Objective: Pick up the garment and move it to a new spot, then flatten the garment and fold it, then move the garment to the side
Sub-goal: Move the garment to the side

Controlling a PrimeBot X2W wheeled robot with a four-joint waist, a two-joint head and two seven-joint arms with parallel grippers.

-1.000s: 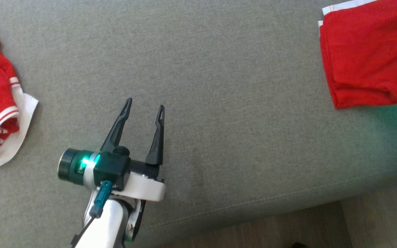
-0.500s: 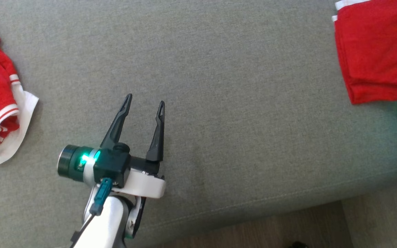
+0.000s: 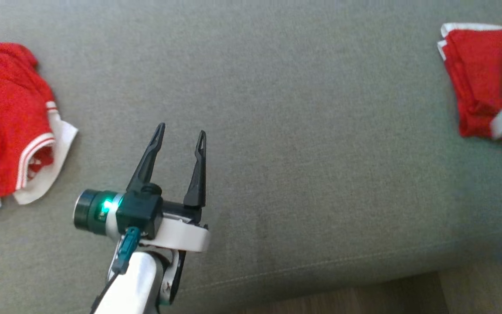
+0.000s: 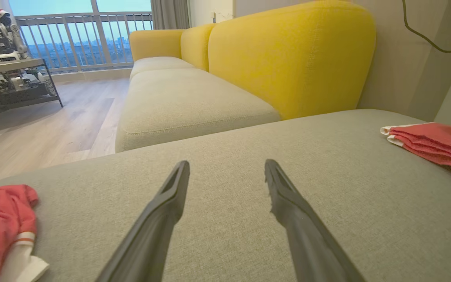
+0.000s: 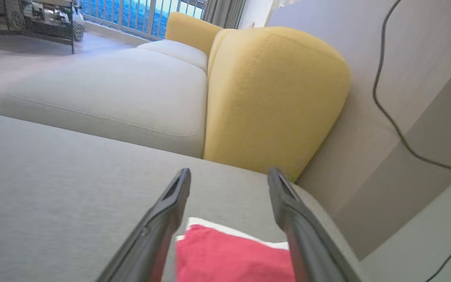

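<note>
Since seemingly done setting garment (image 5: 229, 254) aside at right, lift right gripper (image 5: 228, 172), wide and empty, clear; left gripper (image 4: 227, 163) likewise wide, empty

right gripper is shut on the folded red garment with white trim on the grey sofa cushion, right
No, it is open: the right wrist view shows the right gripper with fingers spread apart over the folded red garment with white trim on the grey sofa cushion.
</note>
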